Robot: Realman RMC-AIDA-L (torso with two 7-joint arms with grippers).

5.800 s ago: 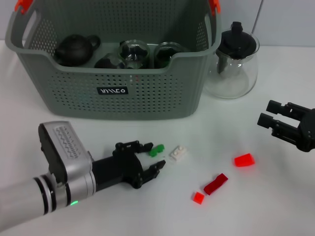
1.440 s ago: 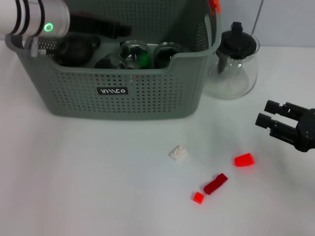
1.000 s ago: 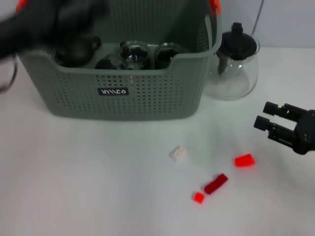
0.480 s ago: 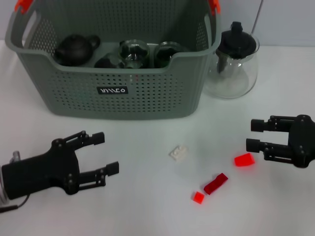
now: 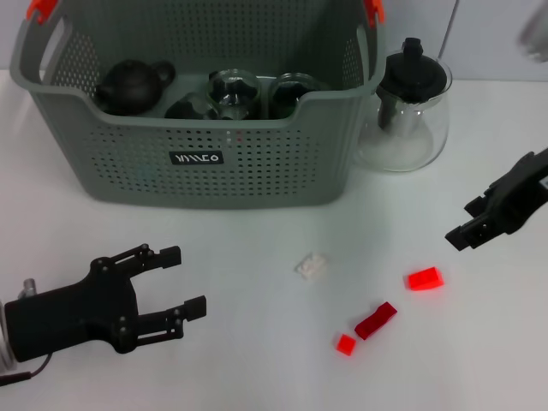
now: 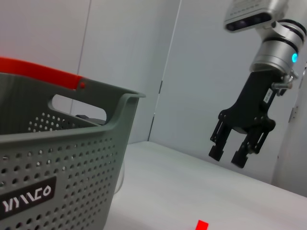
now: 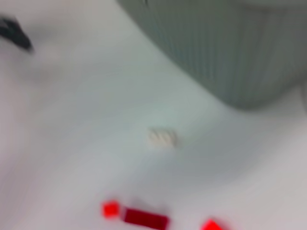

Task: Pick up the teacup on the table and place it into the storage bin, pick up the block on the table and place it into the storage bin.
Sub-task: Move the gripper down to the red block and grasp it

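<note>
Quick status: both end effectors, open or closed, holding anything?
Left end effector: open, empty, low over the table in front of the bin.
Right end effector: open, empty, raised above the table on the right.

Worktop: white, matte, plain; fills most of the head view, lower frame to upper edge. Soft shadows, even light.
Wall: pale grey-white panels with thin vertical seams, filling the upper left wrist view; also a strip at upper right of the head view.
Wall meets worktop in a straight line, mid-right of the left wrist view.
</note>
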